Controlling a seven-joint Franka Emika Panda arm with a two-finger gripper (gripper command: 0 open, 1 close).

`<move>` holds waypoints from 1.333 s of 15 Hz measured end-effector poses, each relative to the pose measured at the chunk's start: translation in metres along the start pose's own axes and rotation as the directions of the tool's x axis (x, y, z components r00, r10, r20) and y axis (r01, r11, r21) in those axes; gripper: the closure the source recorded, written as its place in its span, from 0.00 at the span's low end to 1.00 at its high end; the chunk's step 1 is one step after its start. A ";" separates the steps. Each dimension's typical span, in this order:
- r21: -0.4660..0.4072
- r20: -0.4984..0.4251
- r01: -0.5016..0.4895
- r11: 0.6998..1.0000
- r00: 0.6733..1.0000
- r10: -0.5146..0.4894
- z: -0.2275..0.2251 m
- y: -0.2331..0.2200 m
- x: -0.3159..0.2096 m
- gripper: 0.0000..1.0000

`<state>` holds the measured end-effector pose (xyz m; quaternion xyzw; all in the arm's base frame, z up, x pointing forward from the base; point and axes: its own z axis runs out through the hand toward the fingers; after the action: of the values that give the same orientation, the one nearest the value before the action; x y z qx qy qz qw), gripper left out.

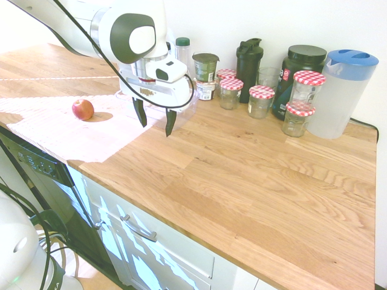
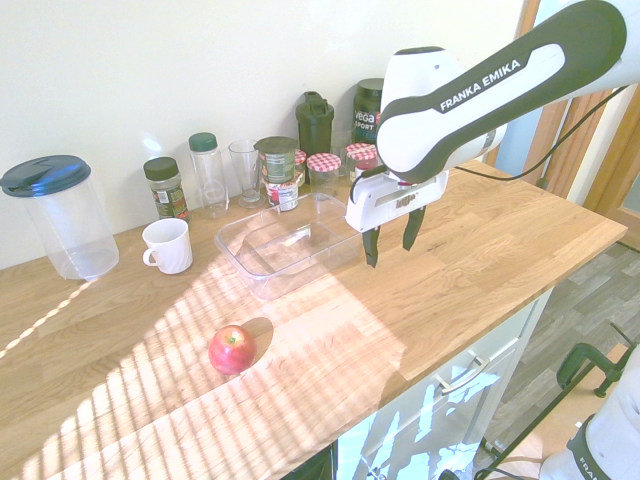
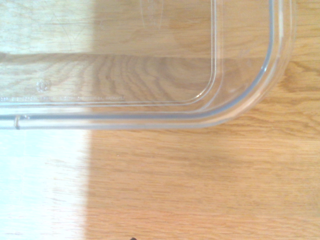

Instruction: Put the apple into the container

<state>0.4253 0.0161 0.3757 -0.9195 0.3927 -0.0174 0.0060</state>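
Wood-grain counter point(image 2: 480, 250) bears a round apple point(image 2: 231, 349), seemingly glossy, and clear round-cornered container point(image 2: 262, 268); tool point(image 2: 389, 244) spread, empty.

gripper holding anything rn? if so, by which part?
Nothing held. The gripper is open and empty, hanging by a corner of the container. The apple sits apart on the counter, untouched.
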 end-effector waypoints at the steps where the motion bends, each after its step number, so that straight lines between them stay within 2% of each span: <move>1: 0.001 -0.001 -0.002 1.000 1.000 0.002 0.000 0.000 0.000 0.00; 5: 0.050 -0.049 0.044 0.998 0.998 -0.042 -0.026 -0.026 -0.026 0.00; 8: 0.075 -0.062 0.122 0.990 0.991 -0.118 -0.060 -0.074 -0.094 0.00; 10: 0.088 -0.064 0.175 0.981 0.983 -0.170 -0.065 -0.112 -0.152 0.00; 14: 0.098 -0.048 0.355 0.930 0.935 -0.352 -0.032 -0.177 -0.233 0.00; 20: 0.031 -0.108 0.464 0.886 0.882 -0.458 0.001 -0.216 -0.253 0.00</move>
<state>0.4066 0.3477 0.3736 -0.9840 0.1621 -0.0740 0.0080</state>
